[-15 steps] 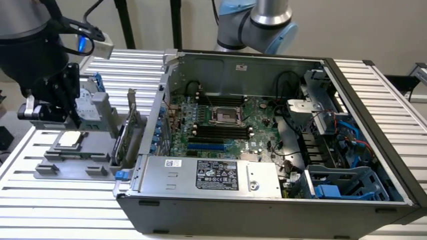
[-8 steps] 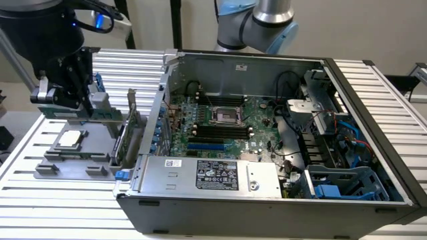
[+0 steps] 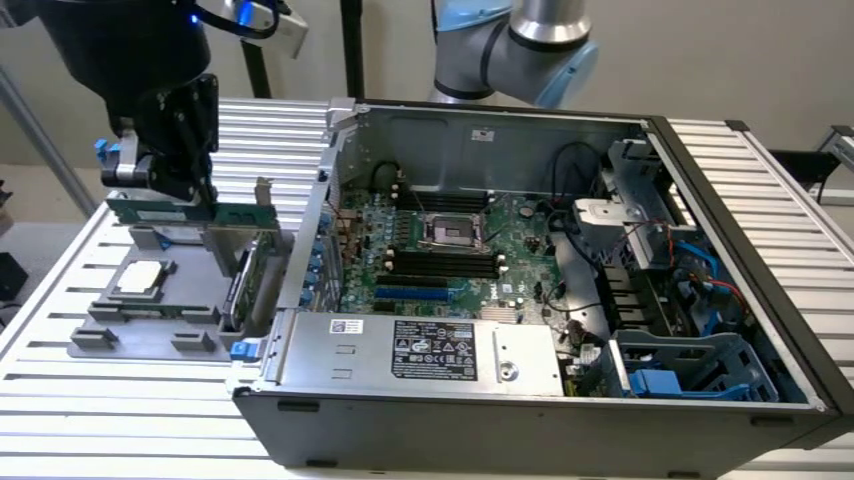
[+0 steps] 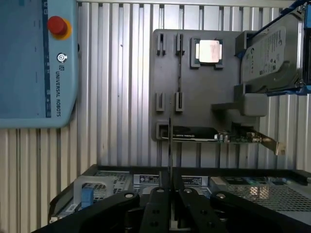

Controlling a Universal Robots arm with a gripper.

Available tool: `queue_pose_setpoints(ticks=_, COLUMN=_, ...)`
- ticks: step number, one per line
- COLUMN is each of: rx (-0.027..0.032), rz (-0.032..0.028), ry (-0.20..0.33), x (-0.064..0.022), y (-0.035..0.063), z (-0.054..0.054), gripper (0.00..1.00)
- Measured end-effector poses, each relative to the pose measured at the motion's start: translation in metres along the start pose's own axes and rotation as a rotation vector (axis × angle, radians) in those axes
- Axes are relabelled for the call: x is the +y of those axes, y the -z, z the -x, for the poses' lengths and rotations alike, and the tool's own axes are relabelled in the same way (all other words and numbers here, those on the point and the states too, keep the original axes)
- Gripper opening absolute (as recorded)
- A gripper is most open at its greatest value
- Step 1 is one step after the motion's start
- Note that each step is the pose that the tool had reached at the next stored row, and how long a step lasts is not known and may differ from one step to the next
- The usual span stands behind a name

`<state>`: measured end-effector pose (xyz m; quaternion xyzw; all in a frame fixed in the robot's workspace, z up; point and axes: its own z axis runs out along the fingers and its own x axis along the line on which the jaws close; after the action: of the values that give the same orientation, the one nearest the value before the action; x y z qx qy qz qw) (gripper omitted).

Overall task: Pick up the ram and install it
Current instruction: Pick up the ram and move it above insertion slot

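My gripper (image 3: 166, 192) hangs over the grey parts holder (image 3: 94, 335) at the exterior view's left, shut on the ram (image 3: 142, 211), a long thin green stick held level just above the holder. In the wrist view the ram (image 4: 170, 145) appears edge-on as a thin dark line rising from between the black fingers (image 4: 156, 204) of my gripper (image 4: 170, 191). The open computer case (image 3: 534, 400) lies to the exterior view's right. Its motherboard (image 3: 514, 235) carries long black memory slots (image 3: 441, 262).
The holder (image 4: 194, 92) also carries a processor (image 3: 140, 278) (image 4: 209, 51), a green expansion card with a metal bracket (image 3: 247, 217) (image 4: 214, 136) and a hard drive (image 3: 247, 290) (image 4: 272, 53). A teach pendant (image 4: 34, 63) lies on the slatted table (image 3: 120, 420).
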<state>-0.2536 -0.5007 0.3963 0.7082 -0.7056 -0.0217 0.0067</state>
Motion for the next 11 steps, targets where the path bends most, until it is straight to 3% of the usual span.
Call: queue_pose_setpoints(ticks=11, rx=-0.0065, rz=0.0072, ry=0.0, x=-0.0497, y=0.0053, z=0.0, gripper=0.13)
